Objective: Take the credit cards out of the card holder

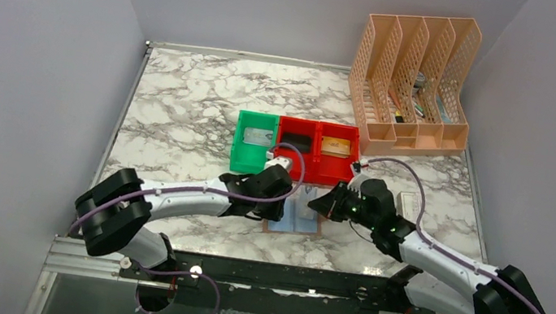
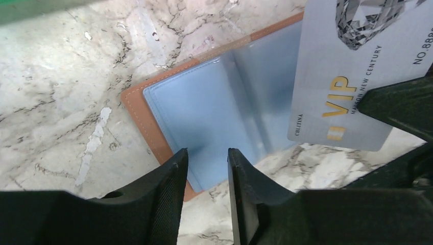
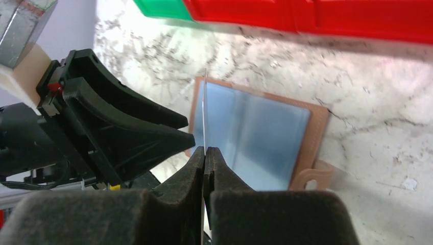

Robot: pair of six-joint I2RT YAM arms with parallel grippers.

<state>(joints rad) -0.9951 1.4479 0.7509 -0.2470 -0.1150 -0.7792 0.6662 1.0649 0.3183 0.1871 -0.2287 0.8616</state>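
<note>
Near table centre, holder (image 1: 294, 220) lies open, pockets seemingly empty. Right gripper (image 3: 205, 152) pinches silver card (image 2: 347, 92) just above it. Left gripper (image 2: 207, 155) slightly parted, holding nothing. Other cards sit in bins (image 1: 277, 135); this one looks last.

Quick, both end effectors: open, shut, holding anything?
Left end effector: open, holding nothing, over the card holder.
Right end effector: shut on a silver credit card.
</note>
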